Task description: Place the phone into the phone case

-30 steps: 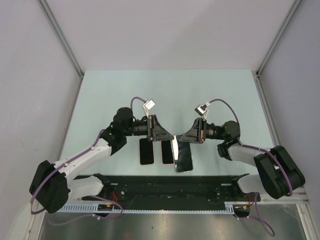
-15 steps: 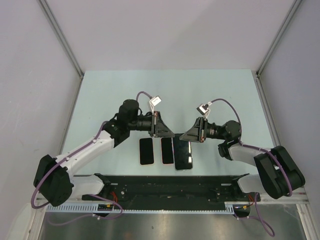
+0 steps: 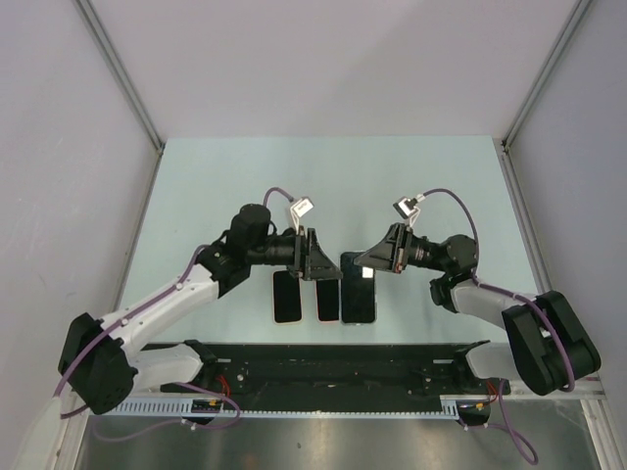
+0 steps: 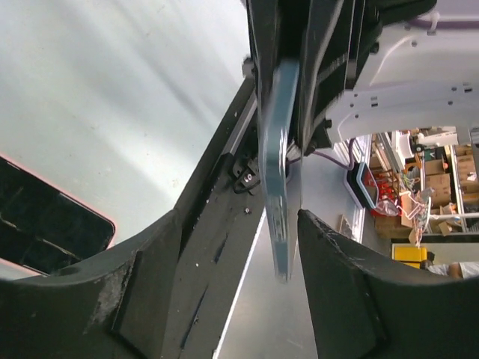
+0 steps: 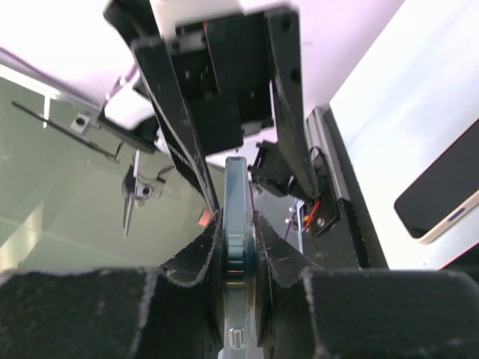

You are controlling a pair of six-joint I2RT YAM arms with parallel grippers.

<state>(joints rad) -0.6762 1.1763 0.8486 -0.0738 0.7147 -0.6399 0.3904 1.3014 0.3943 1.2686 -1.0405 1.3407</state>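
From above, the phone (image 3: 359, 299) is seen face-up over the near part of the table (image 3: 294, 176). Its far end is gripped by the right gripper (image 3: 362, 266), and the left gripper (image 3: 329, 270) is set just beside it. A pale-rimmed slab (image 3: 286, 297) and a dark slab (image 3: 327, 300) are laid to its left. At the left wrist, the fingers (image 4: 142, 299) are held apart, with the phone (image 4: 278, 172) shown edge-on between them and a gap on each side. At the right wrist, the fingers (image 5: 187, 277) are clamped on the phone (image 5: 236, 191).
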